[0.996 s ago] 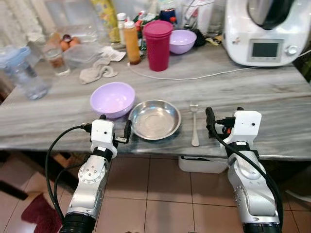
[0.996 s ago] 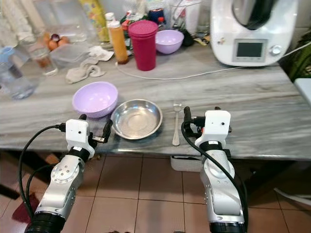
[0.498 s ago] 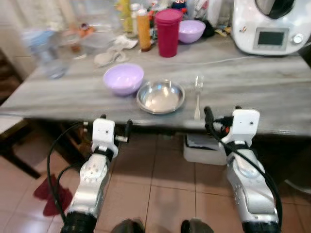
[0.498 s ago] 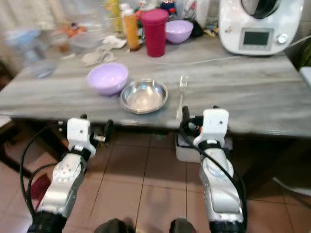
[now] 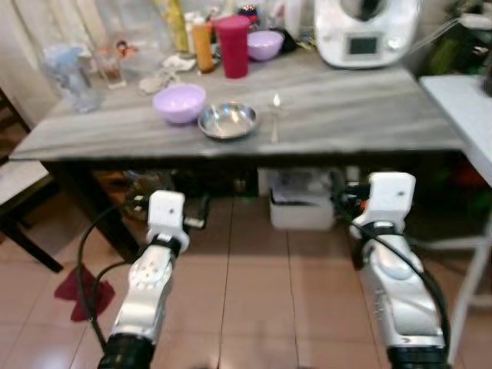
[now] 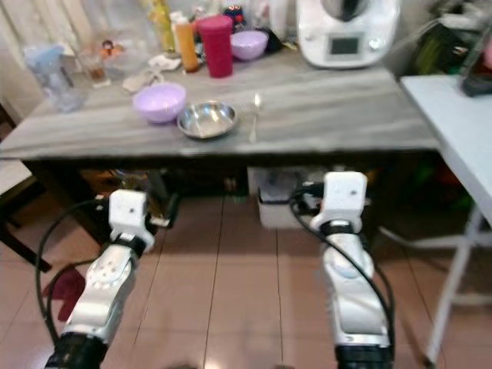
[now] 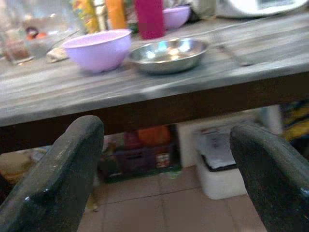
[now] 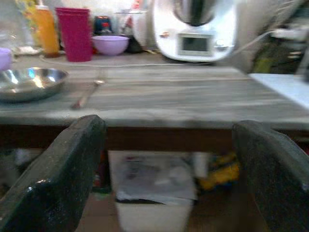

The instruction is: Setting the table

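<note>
On the grey table [image 5: 361, 115] a lilac bowl [image 5: 179, 102] stands beside a shallow steel bowl [image 5: 227, 121], and a fork [image 5: 275, 119] lies just right of the steel bowl. Both arms are held out in front of me, well short of the table and a little above its height. My left gripper [image 5: 169, 204] is open and holds nothing; in its wrist view its fingers [image 7: 63, 179] frame the lilac bowl [image 7: 99, 48] and the steel bowl [image 7: 169, 53]. My right gripper [image 5: 357, 201] is open too, facing the fork [image 8: 87, 94] and the table's front edge.
At the table's back stand a white kitchen machine [image 5: 357, 31], a red cup [image 5: 233, 46], a second lilac bowl [image 5: 265, 44], an orange bottle [image 5: 203, 44] and a water jar [image 5: 73, 73]. Under the table sits a white box [image 5: 296, 204]. A white table [image 5: 461, 115] is at right, a dark chair [image 5: 23, 223] at left.
The whole view has pulled back: the table now lies farther off and higher, with tiled floor between it and me. Both grippers stay open and empty.
</note>
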`<state>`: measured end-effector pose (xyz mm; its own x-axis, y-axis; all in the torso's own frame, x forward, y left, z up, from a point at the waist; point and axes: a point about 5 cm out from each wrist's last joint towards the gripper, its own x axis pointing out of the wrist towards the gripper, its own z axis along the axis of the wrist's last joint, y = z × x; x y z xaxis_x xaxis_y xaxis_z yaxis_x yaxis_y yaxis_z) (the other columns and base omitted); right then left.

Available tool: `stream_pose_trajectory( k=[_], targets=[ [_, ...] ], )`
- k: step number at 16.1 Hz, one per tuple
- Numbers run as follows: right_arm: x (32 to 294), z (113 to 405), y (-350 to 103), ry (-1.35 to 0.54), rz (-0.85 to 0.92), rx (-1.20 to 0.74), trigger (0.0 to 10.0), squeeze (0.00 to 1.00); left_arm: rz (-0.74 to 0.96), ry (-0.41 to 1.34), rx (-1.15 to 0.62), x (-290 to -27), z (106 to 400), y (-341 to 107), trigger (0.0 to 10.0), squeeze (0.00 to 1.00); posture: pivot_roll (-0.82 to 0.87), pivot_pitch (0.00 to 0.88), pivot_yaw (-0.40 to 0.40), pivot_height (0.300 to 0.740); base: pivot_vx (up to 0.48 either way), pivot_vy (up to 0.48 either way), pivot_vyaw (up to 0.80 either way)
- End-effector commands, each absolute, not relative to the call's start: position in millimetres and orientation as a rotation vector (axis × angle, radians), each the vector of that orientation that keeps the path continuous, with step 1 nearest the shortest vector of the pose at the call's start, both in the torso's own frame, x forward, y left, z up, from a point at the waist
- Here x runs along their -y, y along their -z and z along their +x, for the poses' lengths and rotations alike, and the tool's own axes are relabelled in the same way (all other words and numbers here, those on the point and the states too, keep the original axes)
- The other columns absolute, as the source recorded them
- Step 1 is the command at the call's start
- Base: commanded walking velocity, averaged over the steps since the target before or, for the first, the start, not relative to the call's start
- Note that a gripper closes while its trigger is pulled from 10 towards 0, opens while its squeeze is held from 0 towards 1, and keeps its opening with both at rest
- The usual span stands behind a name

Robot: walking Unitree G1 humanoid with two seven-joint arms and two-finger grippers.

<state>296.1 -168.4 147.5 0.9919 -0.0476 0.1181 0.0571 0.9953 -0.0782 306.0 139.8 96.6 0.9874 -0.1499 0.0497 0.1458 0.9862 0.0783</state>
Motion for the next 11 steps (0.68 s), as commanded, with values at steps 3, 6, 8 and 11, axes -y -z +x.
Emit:
stream_pose_trajectory(
  k=[3,6,8,11],
  targets=[
    [161.1,297.7,-148.0,0.058,-0.105,0.113,10.0,0.00,0.095,0.148,0.074,-144.9,306.3,-98.3,10.0,0.00,-0.24,0.052,0.072,0.740,-0.255,0.000,0.00],
    [160.3,297.0,-150.6,0.047,-0.124,0.147,10.0,0.00,0.042,0.203,0.094,-143.4,304.5,-100.7,10.0,0.00,-0.24,0.056,0.071,0.740,0.000,0.000,0.00],
    [156.6,295.3,-147.6,-0.003,-0.038,0.116,10.0,0.00,0.046,0.216,0.094,-141.1,304.0,-100.5,10.0,0.00,-0.24,0.057,0.071,0.740,0.000,0.000,0.00],
    [153.3,294.0,-149.6,-0.024,-0.070,0.135,10.0,0.00,0.043,0.233,0.099,-139.5,303.9,-100.7,10.0,0.00,-0.24,0.063,0.070,0.740,0.000,-0.319,0.00]
  ],
)
